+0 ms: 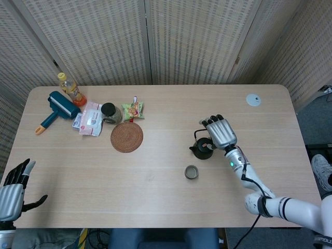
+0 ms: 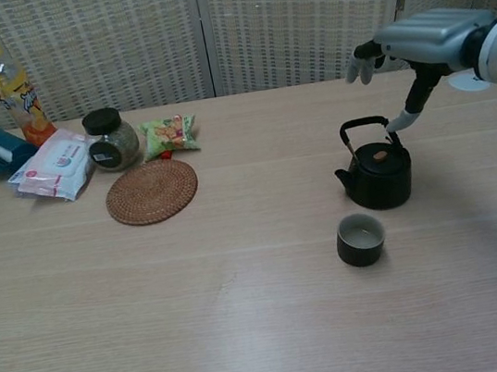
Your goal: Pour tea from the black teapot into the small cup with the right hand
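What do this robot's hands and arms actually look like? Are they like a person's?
Roughly. The right robot hand has a ribbed silver-grey back and black fingers with pale grey tips, on a white forearm with a glowing green light, black bands and a thin black cable. The left robot hand, at the picture's edge, has the same grey back and dark fingers with one pale tip.

bench, light wood. far left: orange bottle, teal lint roller, wipes pack, black-lidded jar, green snack packet, round woven coaster. far right corner: small grey disc.
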You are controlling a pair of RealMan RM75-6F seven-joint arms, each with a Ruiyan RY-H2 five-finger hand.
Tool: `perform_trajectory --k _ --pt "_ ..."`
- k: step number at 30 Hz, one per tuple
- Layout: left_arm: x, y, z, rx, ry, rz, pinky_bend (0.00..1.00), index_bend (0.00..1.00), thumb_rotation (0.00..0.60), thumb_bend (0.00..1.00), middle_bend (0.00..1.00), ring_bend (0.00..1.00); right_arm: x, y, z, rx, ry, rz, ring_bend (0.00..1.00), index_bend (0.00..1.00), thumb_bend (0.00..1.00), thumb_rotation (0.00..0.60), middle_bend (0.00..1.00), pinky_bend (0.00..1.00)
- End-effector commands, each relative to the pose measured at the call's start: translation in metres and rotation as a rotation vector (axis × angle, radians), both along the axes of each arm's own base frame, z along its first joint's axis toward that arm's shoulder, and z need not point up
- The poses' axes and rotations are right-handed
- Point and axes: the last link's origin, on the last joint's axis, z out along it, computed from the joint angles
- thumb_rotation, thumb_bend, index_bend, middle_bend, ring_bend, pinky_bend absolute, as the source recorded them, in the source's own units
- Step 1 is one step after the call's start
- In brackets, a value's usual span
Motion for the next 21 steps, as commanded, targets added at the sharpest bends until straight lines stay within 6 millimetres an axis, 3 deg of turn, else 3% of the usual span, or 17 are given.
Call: perform_trajectory --k 1,11,21 --pt "0.001 0.002 0.0 -0.001 -0.002 -0.005 0.06 0.03 0.6 0.18 0.0 0.0 -0.008 0.014 0.02 -0.072 0.0 -0.015 0.2 0.25 0.0 0.6 0.28 0.22" --pt "0.006 0.007 -0.004 -0.016 -0.01 -0.023 0.06 0.03 0.6 0.18 0.0 0.0 -0.036 0.075 0.071 -0.215 -0.002 -0.072 0.2 0.23 0.0 0.6 0.29 0.22" --pt "0.016 0.016 -0.009 -0.031 -0.017 -0.06 0.06 0.03 0.6 0.18 0.0 0.0 -0.074 0.142 0.101 -0.332 -0.061 -0.121 0.2 0.23 0.0 0.58 0.29 0.21"
